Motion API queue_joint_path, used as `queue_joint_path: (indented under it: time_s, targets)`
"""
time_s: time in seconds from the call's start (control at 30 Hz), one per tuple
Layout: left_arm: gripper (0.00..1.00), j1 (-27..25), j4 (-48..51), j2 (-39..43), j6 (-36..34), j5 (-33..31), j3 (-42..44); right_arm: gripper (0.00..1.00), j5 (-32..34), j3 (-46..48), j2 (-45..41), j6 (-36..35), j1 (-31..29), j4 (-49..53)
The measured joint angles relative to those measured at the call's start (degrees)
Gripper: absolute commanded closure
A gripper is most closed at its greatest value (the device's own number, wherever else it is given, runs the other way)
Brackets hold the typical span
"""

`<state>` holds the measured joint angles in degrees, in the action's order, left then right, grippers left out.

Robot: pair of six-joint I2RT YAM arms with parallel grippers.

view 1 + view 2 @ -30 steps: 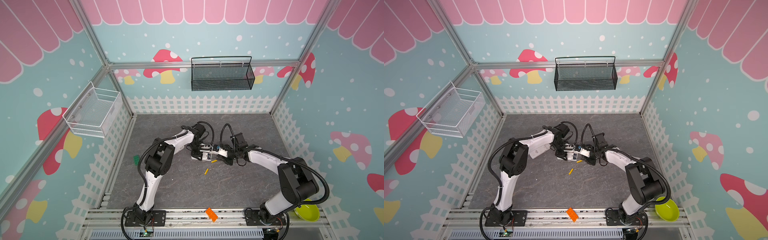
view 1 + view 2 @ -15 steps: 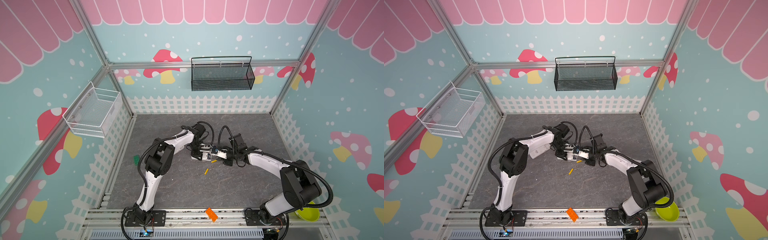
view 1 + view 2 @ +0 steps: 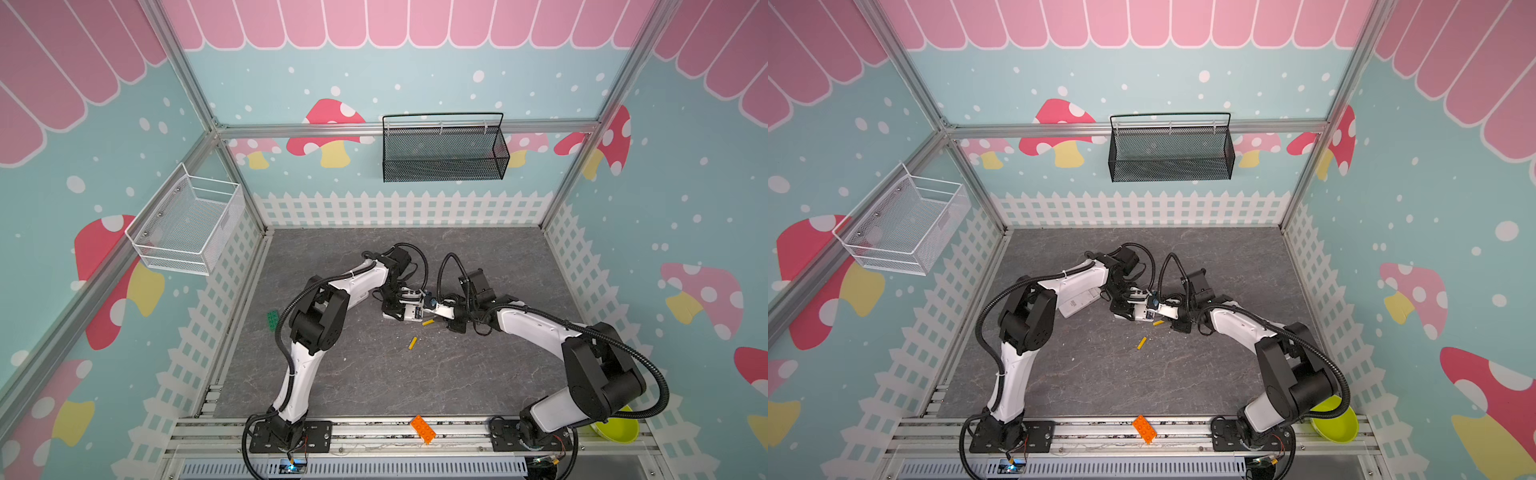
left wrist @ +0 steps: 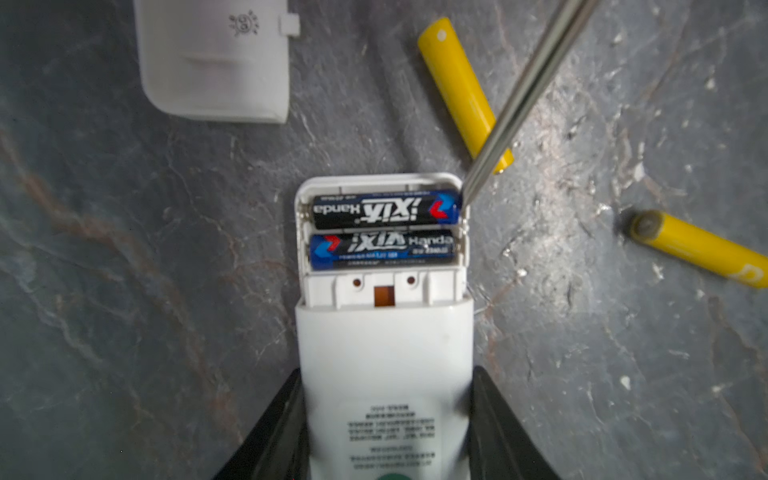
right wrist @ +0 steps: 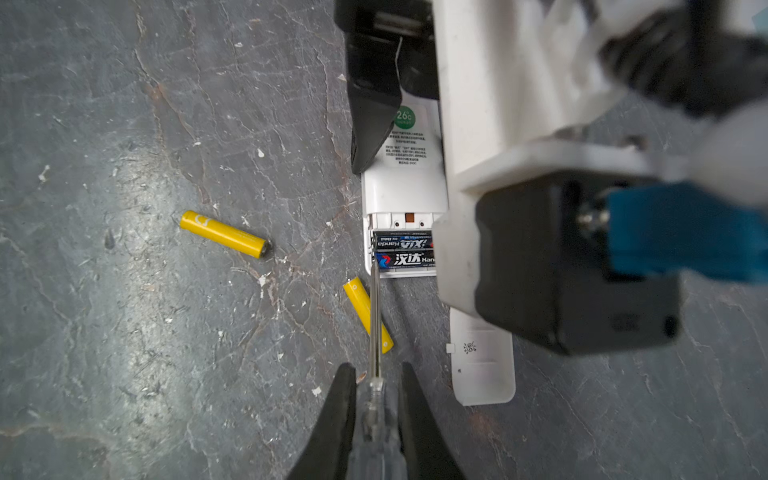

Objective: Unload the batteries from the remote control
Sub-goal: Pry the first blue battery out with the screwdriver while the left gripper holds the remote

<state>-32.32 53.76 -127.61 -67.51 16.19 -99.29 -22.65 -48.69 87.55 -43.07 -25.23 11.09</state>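
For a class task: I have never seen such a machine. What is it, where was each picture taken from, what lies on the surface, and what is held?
These are two white robot arms, the left arm and the right arm, bolted at the front of a grey table. The two wide pictures come from two cameras overhead. The two close-ups come from cameras on the arms' wrists. The left arm's jaws grip a white remote control; its compartment is open, with two black batteries inside. On the table lie two yellow batteries and the white cover. The right arm's jaws clamp a screwdriver, its tip at the end of one black battery.
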Motion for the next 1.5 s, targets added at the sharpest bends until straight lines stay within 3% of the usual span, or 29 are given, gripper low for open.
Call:
queue_joint_path:
  time_s: [1.0, 1.5]
  targets:
    - [0.67, -0.09, -0.15, 0.0, 0.0, -0.37, 0.04, 1.0, 0.87, 2.32, -2.73, 0.09, 0.0, -2.1]
    - [0.67, -0.07, -0.46, 0.22, -0.48, -0.59, 0.37, 1.0, 7.93, 6.38, -7.28, 0.09, 1.25, -6.69]
